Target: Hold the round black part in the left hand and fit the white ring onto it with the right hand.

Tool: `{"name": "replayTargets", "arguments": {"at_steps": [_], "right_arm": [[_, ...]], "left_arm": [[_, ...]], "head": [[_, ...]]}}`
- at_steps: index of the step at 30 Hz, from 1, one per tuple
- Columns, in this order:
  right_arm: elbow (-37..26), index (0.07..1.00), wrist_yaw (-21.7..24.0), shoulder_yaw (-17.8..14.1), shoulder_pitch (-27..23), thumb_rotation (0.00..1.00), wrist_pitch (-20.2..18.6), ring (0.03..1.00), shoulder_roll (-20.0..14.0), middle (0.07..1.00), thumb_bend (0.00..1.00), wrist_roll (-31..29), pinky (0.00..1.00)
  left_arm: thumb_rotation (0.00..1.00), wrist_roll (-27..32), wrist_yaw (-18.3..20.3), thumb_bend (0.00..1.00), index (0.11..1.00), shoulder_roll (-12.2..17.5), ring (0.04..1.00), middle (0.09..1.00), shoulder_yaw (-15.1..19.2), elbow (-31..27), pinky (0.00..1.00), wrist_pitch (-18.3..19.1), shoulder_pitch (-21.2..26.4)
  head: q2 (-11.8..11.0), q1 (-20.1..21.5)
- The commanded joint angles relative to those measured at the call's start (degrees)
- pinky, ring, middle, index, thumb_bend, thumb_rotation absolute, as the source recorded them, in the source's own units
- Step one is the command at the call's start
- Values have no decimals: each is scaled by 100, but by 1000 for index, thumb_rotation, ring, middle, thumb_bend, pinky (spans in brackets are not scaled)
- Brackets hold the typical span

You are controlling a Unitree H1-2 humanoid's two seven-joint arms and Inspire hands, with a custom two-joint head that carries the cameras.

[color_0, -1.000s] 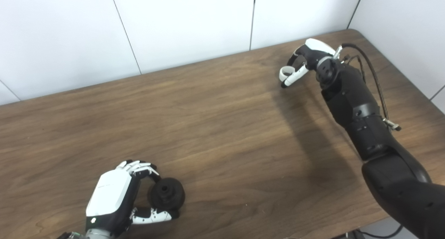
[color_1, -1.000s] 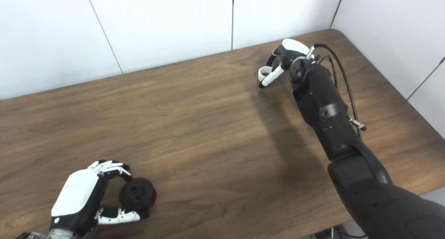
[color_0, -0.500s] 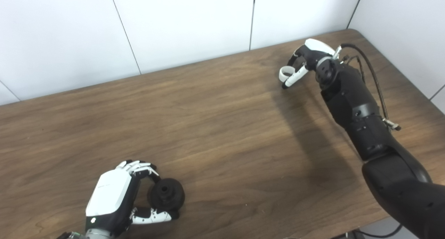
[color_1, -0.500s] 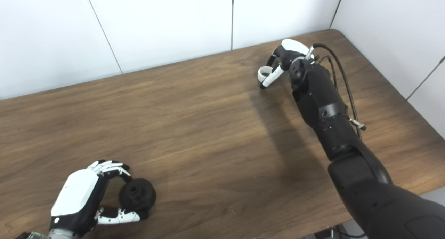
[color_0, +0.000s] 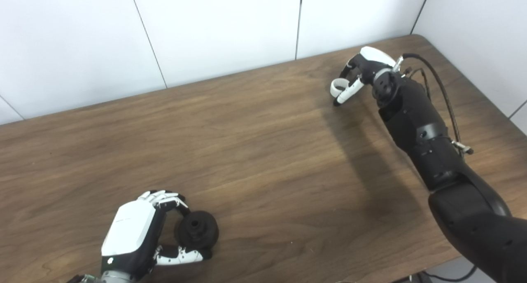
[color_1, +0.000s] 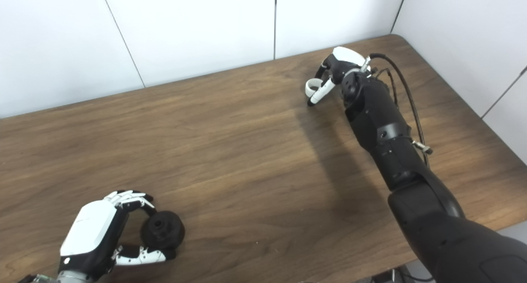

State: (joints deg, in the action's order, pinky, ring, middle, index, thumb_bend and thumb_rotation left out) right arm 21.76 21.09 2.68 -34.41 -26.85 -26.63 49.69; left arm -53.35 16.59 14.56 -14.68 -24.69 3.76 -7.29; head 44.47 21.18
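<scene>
The round black part (color_0: 197, 231) has a hole in its middle and rests on the wooden table (color_0: 255, 151) near the front left. My left hand (color_0: 138, 233) wraps around it from the left, fingers at the back and thumb at the front. Far across the table at the back right, the white ring (color_0: 338, 86) sits between the thumb and fingers of my right hand (color_0: 360, 71), which is shut on it just above the tabletop. The right forearm (color_0: 420, 122) reaches diagonally over the table's right side.
White wall panels (color_0: 226, 31) stand right behind the table's back edge, and another wall (color_0: 477, 36) closes off the right side. A black cable (color_0: 440, 85) loops along the right forearm. The table's rounded back-right corner (color_0: 420, 38) lies close to the right hand.
My right hand with the white ring has stayed almost exactly where it was. The left hand and the black part have stayed put.
</scene>
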Motion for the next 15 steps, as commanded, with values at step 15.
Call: {"name": "replayTargets", "arguments": {"at_steps": [15], "right_arm": [[-153, 486, -575, 136, -117, 131, 3, 904, -254, 821, 522, -403, 905]], "left_arm": [[47, -78, 27, 521, 486, -14, 832, 753, 9, -139, 907, 39, 30]], "head": [[11, -17]]}}
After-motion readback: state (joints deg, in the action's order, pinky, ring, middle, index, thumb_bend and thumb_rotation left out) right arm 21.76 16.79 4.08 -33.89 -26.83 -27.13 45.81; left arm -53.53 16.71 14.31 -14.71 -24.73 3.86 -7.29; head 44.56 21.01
